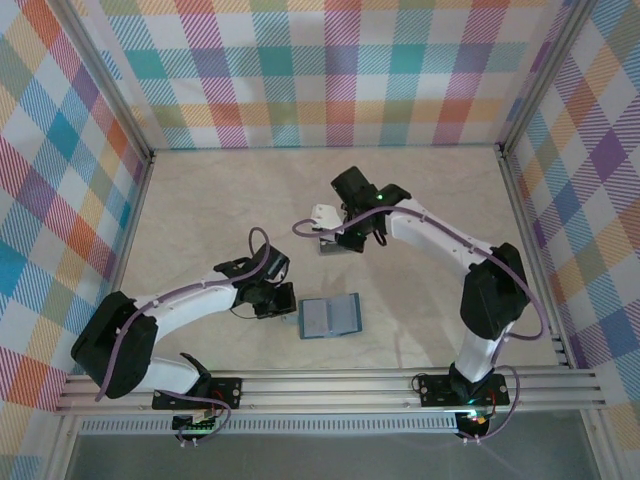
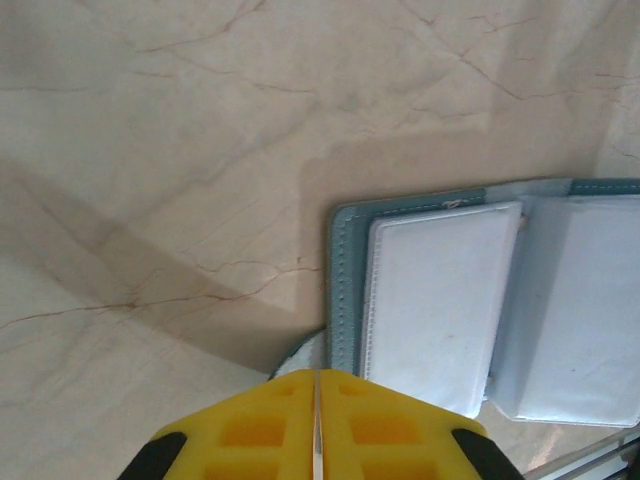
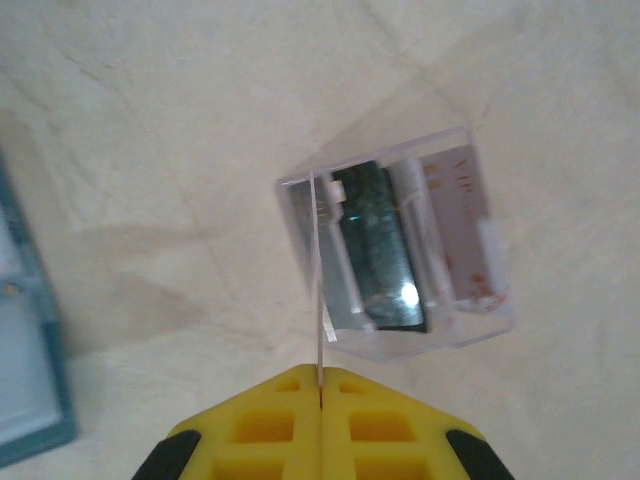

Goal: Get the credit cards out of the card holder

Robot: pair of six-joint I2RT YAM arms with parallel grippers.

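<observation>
Unloading is in hand: a credit card [image 3: 320,300] is pinched edge-on in the right fingers [image 3: 372,412] over a clear box [image 3: 480,200], the left fingers [image 2: 258,422] closed beside the open card holder [image 1: 330,318]; release seems called for next.

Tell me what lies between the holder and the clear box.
Nothing: the table is bare between the holder and the box. The top view shows it, the right wrist view too.

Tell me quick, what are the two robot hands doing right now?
Left gripper: fingers closed beside the card holder.
Right gripper: closed on a thin credit card, edge-on.
</observation>
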